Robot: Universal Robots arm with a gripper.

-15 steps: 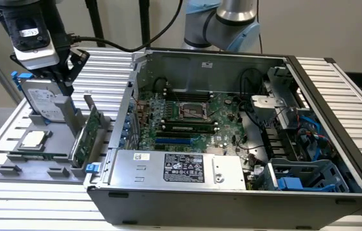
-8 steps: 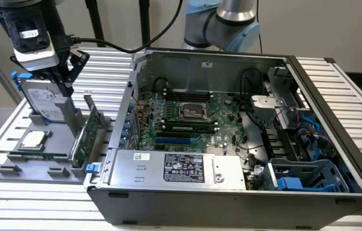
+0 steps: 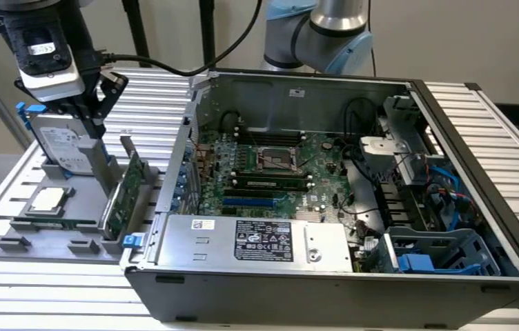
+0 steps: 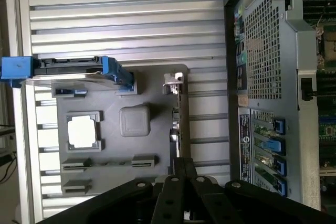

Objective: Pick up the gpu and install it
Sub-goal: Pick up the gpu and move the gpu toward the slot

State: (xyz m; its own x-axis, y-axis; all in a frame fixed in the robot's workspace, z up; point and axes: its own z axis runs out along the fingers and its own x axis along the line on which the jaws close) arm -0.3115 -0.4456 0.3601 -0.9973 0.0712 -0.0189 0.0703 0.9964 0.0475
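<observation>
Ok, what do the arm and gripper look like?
The arm is silver-grey tubing with light blue joint caps. The gripper is black, built of bolted linkage bars, under a grey housing with a white sticker. A black cable loops off it.

The arm (image 3: pixel 331 31) shows at the top middle of the exterior view as a pale blue-grey joint with a silver tube above it. The wrist (image 3: pixel 46 48) hangs at that view's upper left, a grey and black block that faces down and leans slightly. Below it the gripper (image 3: pixel 92 126) points downward, its black linkages (image 3: pixel 105 88) tapering toward the tips. In the wrist view the fingers (image 4: pixel 177 167) are drawn together, with only a thin slit between them.
</observation>
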